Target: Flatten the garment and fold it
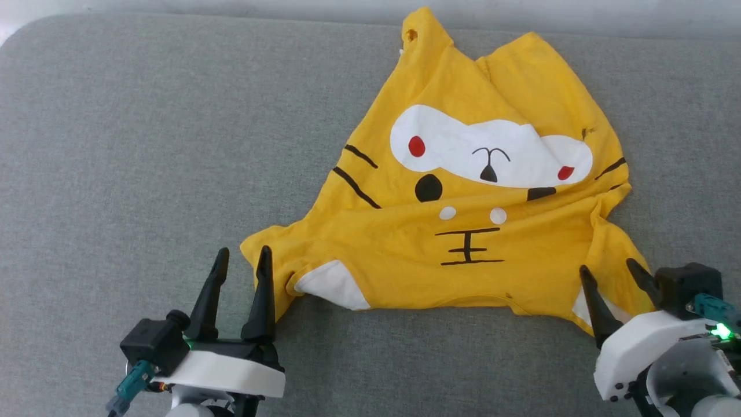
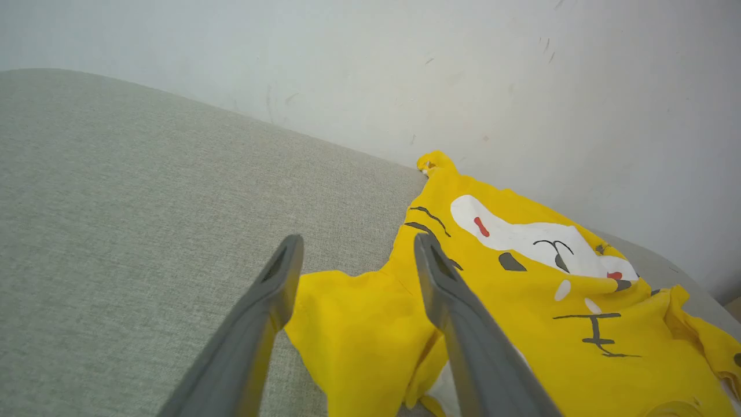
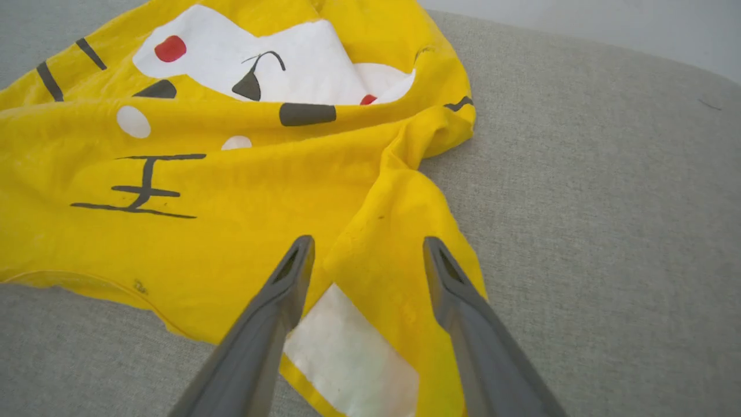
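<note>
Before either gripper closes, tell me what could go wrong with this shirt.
The left gripper sits at the tip of a sleeve of the shirt, so it may pinch too little cloth and slip. By the right gripper the cloth is bunched, so it may catch extra layers. The fold across the white face patch may stay in.

Yellow garment (image 1: 463, 243), cat-face print; grey couch (image 1: 145, 145).

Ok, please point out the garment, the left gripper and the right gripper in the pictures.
garment (image 1: 399, 243), head view, on plain yellow cloth left of the black printed lines.
left gripper (image 1: 244, 250), head view, midway between its two fingertips.
right gripper (image 1: 606, 264), head view, midway between its two fingertips.
</note>
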You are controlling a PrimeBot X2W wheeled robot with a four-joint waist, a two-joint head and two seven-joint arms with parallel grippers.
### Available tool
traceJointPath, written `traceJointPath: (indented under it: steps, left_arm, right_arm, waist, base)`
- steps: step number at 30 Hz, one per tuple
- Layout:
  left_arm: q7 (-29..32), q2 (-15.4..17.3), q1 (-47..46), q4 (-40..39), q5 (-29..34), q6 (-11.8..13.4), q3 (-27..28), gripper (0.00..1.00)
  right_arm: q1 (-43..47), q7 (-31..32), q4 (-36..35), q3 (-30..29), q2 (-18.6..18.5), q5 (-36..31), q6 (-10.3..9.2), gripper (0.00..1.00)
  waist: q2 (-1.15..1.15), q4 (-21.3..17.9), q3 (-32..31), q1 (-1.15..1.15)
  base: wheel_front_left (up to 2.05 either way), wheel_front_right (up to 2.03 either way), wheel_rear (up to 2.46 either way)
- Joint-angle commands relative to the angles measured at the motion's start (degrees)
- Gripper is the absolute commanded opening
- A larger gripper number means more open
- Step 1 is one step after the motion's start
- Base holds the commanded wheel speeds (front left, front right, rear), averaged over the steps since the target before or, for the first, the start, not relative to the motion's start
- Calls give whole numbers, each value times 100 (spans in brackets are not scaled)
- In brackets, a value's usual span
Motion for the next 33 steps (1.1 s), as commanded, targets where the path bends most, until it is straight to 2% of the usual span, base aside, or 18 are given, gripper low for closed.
traceJointPath:
  steps: [1, 4, 5, 7, 8, 13, 18, 24, 28, 29, 30, 31, 33]
  left_arm:
    - [-27, 33, -57, 2, 50, -39, 13, 100]
    - [-27, 38, -113, -3, 49, -49, -2, 100]
    - [-27, 38, -128, -3, 46, -52, -7, 100]
    - [-27, 35, -144, 0, 33, -55, 3, 100]
    - [-27, 33, -145, 1, 25, -55, 18, 100]
    - [-27, 23, -106, -4, 15, -41, 117, 100]
    - [-27, 17, -110, -26, 32, -48, 136, 100]
    - [-27, 45, -198, -58, 79, -71, 83, 100]
    - [-27, 111, -264, -66, 69, -88, 55, 100]
    - [-23, 134, -281, -67, 65, -91, 50, 100]
    - [-18, 158, -302, -68, 62, -94, 46, 100]
    - [-15, 181, -322, -70, 58, -97, 45, 100]
    - [-6, 217, -361, -79, 48, -101, 39, 100]
  right_arm:
    - [-79, -53, 43, 1, 13, 1, -4, 100]
    - [-216, -110, 294, -37, 14, -21, -4, 100]
    - [-252, -90, 375, -56, 14, -32, -4, 53]
    - [-322, -88, 478, -104, 15, -40, -4, 24]
    - [-357, -88, 508, -133, 15, -28, -4, 0]
    - [-538, -123, 367, -209, 15, 4, -4, 0]
    - [-731, -59, -109, -435, 15, 316, -4, 0]
    - [-1001, 263, -592, -1445, 16, 551, -4, 0]
    - [-1133, 533, -321, -2074, 16, 349, -4, 0]
    - [-1169, 562, -160, -2175, 16, 208, -4, 21]
    - [-1226, 576, 32, -2272, 16, 81, -4, 48]
    - [-1322, 568, 261, -2411, 16, 8, -4, 100]
    - [-1456, 417, 636, -2538, -67, -462, -4, 100]
  waist:
    - [-1, 10, 19, 0]
    - [-1, 61, 76, 0]
    - [-1, 85, 95, 0]
    - [-1, 126, 121, 0]
    - [-1, 138, 129, 0]
    - [-1, 78, 137, 0]
    - [-1, -149, 148, 0]
    - [-1, -367, 290, 0]
    - [-1, -401, 442, 0]
    - [-1, -399, 484, 0]
    - [-1, -394, 525, 0]
    - [-1, -391, 561, 0]
    - [-1, -362, 624, 0]
  base:
    - [0, 0, 0]
    - [0, 0, 0]
    - [0, 0, 0]
    - [0, 0, 0]
    - [0, 0, 0]
    - [0, 0, 0]
    - [0, 0, 0]
    - [0, 0, 0]
    - [0, 0, 0]
    - [0, 0, 0]
    - [0, 0, 0]
    - [0, 0, 0]
    - [0, 0, 0]
